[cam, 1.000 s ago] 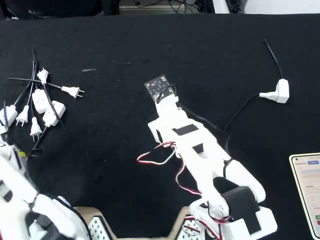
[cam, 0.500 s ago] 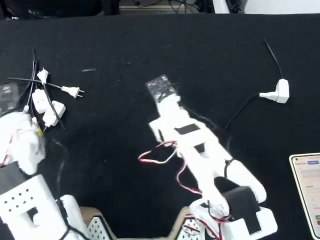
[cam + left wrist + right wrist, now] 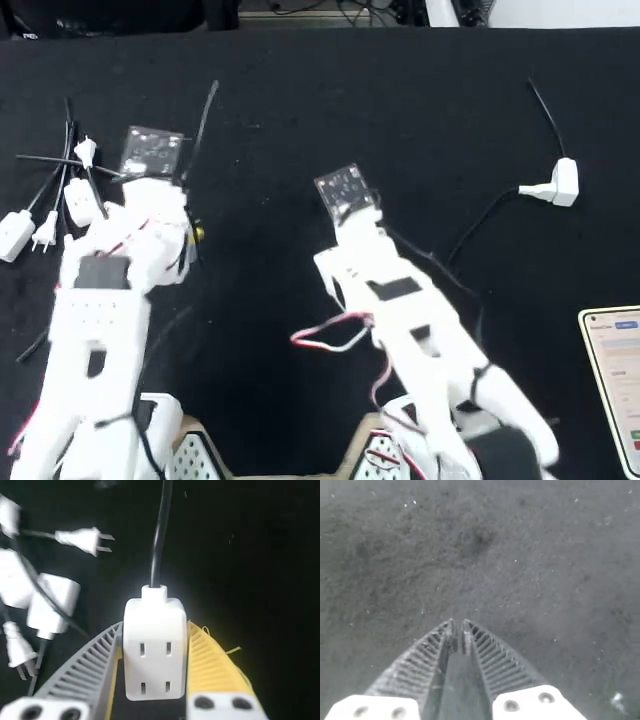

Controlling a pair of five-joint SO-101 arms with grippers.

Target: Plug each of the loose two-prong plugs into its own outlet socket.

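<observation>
The left hand (image 3: 155,630) clamps a white socket (image 3: 154,656) by its sides, its black cord (image 3: 159,540) trailing away, just right of the loose plugs (image 3: 82,538) at the desk's (image 3: 300,90) far left, while the right hand (image 3: 458,630) is closed on nothing over mid-desk.

Phone (image 3: 612,385) cut off at right edge. Left arm (image 3: 100,300) hides part of plug pile (image 3: 78,203), upper left. Outlet block (image 3: 154,647) cord (image 3: 162,530) runs out of frame.

Left pincer (image 3: 155,630) clamped, right pincer (image 3: 458,626) closed.
</observation>
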